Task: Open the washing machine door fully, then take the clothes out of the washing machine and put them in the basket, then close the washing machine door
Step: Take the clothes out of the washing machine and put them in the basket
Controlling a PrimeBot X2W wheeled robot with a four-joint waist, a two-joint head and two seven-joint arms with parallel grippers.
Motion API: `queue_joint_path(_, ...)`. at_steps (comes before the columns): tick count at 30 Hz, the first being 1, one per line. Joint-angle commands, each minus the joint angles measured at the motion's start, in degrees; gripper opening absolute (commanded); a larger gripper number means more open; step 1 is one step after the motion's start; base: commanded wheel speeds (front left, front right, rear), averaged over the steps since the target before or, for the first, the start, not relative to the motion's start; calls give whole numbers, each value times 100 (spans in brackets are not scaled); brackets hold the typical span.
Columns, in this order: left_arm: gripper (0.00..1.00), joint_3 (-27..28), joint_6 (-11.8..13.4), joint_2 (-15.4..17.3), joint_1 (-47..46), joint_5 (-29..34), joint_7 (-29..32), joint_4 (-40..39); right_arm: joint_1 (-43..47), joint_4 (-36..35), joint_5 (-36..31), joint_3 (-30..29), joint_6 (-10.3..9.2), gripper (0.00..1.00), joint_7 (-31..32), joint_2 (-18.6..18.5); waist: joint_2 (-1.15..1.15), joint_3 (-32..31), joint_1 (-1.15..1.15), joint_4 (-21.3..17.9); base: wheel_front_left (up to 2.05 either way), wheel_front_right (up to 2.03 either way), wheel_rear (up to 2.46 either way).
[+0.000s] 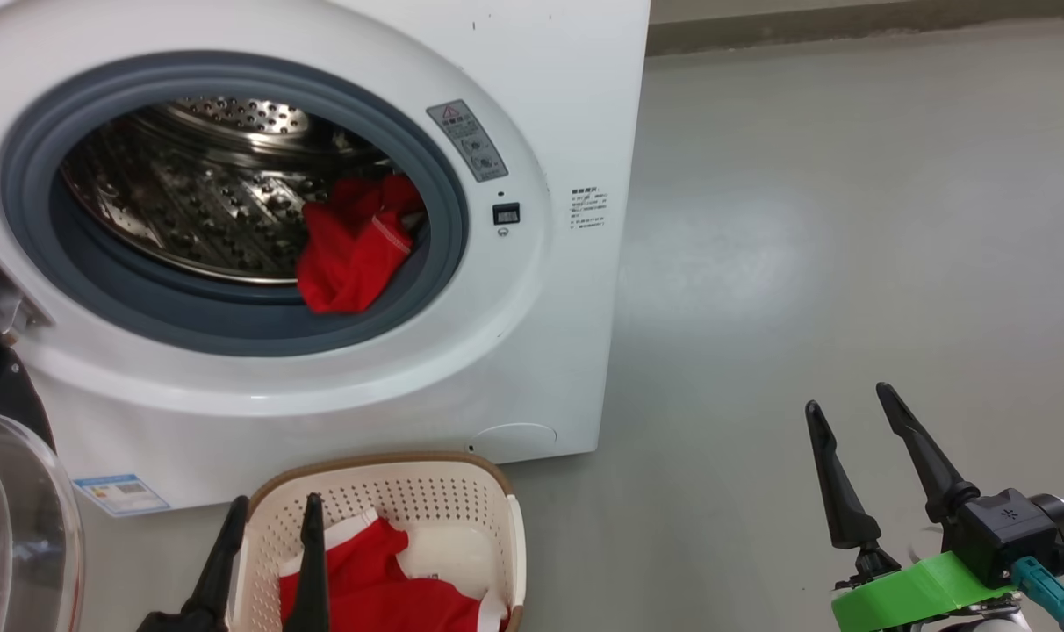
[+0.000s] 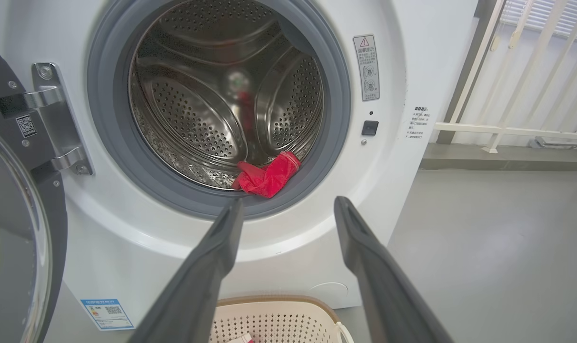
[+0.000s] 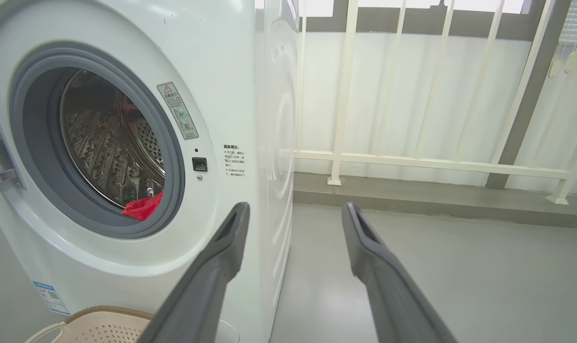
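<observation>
Washing machine (image 1: 532,88) open on a smooth grey floor (image 1: 848,219), red clothes (image 1: 352,246) split between drum (image 1: 198,202) and basket (image 1: 383,460)

Door (image 1: 14,527) swung wide at the left; one red piece lies at the drum's front edge against the grey seal (image 1: 449,237), another in the basket just before the machine. Left gripper (image 1: 275,500) hangs at the basket's left rim, jaws apart and empty; right gripper (image 1: 849,397) over the floor well to the right, also spread, holding nothing. A white railing (image 3: 345,95) and pale curtain (image 3: 412,85) stand behind

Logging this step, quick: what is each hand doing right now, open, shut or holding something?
Left hand: open, holding nothing.
Right hand: open, holding nothing.
</observation>
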Motion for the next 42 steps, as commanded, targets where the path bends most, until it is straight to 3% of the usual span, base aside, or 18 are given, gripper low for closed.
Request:
queue_joint_path(1, 100, 161, 62, 46, -263, -32, -46, -122, -175, -164, -3, 157, 36, 100, -36, -19, 0, 84, 0, 26, 0, 0, 0)
queue_joint_path(17, 100, 56, 124, -7, -1196, -57, -46, -45, -576, -384, -148, 362, 36, 100, -36, -19, 0, 973, 0, 83, 0, 0, 0)
queue_joint_path(34, 100, 133, 3, 100, -3322, 148, -46, 741, -1178, -591, -111, 325, 36, 100, -36, -21, 0, 2312, 0, 170, 0, 0, 0)
queue_joint_path(42, 100, 247, -207, 208, -4482, 134, -46, 1331, -1481, -576, -55, 403, 36, 100, -36, -20, 0, 2802, 0, 133, 0, 0, 0)
